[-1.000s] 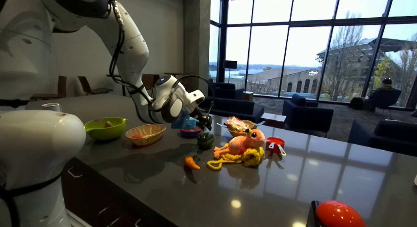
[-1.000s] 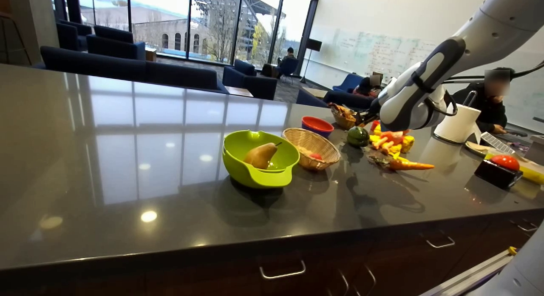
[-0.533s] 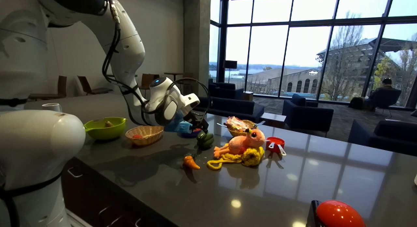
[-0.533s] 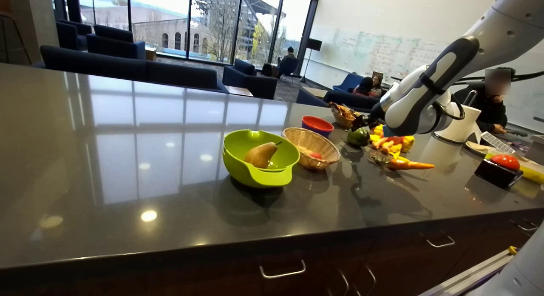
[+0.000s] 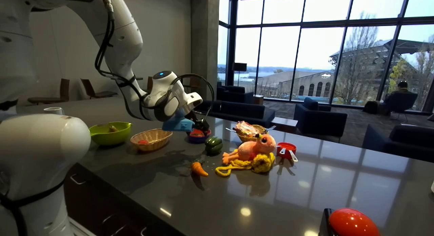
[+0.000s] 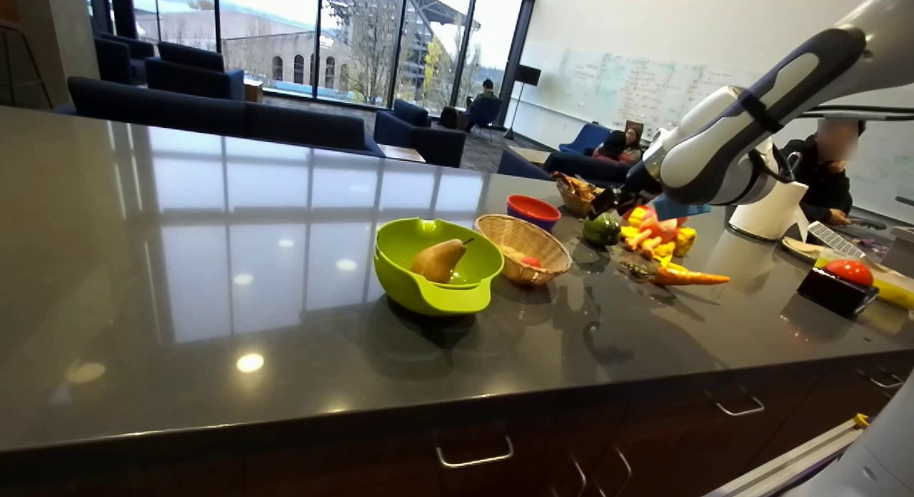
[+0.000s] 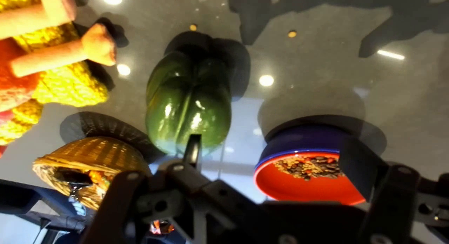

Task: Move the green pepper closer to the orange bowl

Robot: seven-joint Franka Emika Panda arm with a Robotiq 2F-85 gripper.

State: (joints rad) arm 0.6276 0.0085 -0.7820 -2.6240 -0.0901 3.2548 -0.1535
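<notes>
— Since the earlier frame, the arm (image 5: 123, 42) shifts back from over the green pepper (image 7: 189, 110); the pepper keeps its place on the counter (image 5: 298, 202).

— State finger condition.

— My gripper (image 7: 275, 151) stands with its fingers (image 7: 361, 167) wide apart. In the wrist view, one finger overlaps the edge of the pepper and the other overlaps the orange bowl (image 7: 294, 189). Whether either one touches, I cannot tell.

— State the position of the pepper.

— It rests just beside the orange bowl, apart from it, with a strip of counter between the two. The bowl is orange inside, blue outside, and contains brown grains (image 7: 312, 167).

— List the surrounding items.

— On the side of the pepper away from the bowl, I note a plush toy (image 5: 249, 151) on yellow knitted material (image 5: 266, 164). A small basket (image 7: 101, 151) of wrappers (image 5: 247, 128) stands near the toy. In an exterior view, a carrot (image 5: 199, 169) lies near the pepper, and a red dish (image 5: 292, 148) with pale handles (image 5: 293, 157) stands beyond the toy. In both exterior views, a wicker basket (image 5: 154, 147) stands between the orange bowl and a lime-green bowl (image 6: 457, 304) with a pear (image 6: 438, 261) inside.

— Identify obstructions.

— One finger hides part of the orange bowl's rim in the wrist view, and my linkage (image 7: 130, 186) covers a lower part of the small basket. The pepper stands between the plush toy and the orange bowl.
</notes>
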